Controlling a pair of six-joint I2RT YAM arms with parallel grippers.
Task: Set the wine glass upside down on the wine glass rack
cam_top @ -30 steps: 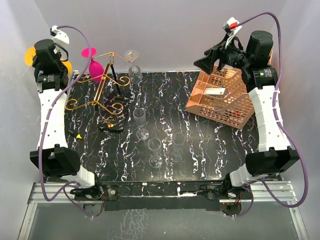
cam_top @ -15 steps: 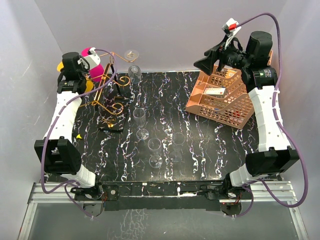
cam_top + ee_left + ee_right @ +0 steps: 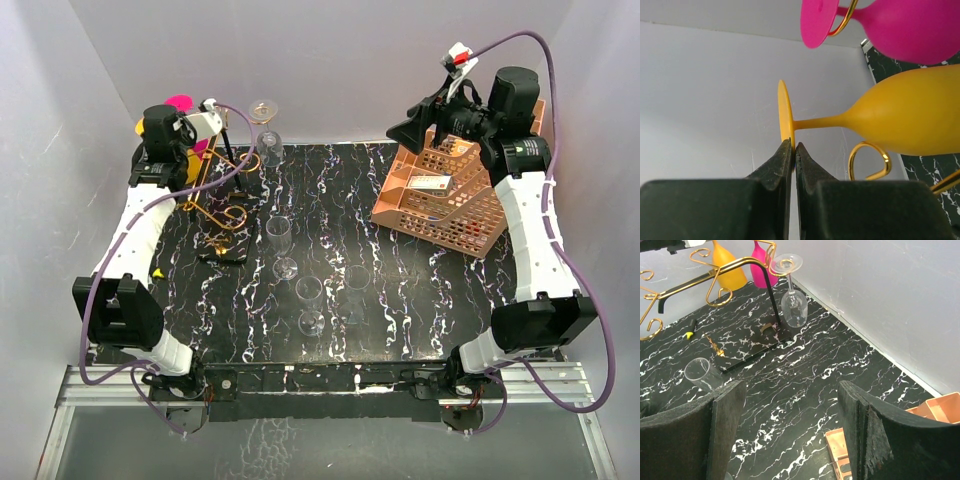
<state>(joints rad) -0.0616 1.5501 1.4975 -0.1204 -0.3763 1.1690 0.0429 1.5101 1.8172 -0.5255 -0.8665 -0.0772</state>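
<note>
- Left gripper [image 3: 792, 146] is yours to check first: its two black fingers [image 3: 772, 172] are pressed together on the rim of the thin foot of the yellow wine glass [image 3: 900, 120].
- Your yellow wine glass is at the far left corner of the table [image 3: 430, 300], among the spreading arms of the gold wire rack [image 3: 222, 195]. The right wrist view shows it bowl down.
- Look at the gold curl [image 3: 867, 160] of the rack: it lies just beside the yellow bowl, close to the stem. You cannot tell whether the foot rests on the wire.
- Just beside the yellow glass you see a pink wine glass [image 3: 910, 25], its stem running through a gold loop.
- Your right gripper [image 3: 790, 385] hangs above the orange tray [image 3: 450, 205] at the far right, its jaws spread wide with nothing between them.
- On the right side of the rack, a clear wine glass [image 3: 792, 300] hangs bowl down, its foot lying on a curl.
- You also have other clear glasses [image 3: 280, 240] standing near the middle of the table, well apart from both grippers.
</note>
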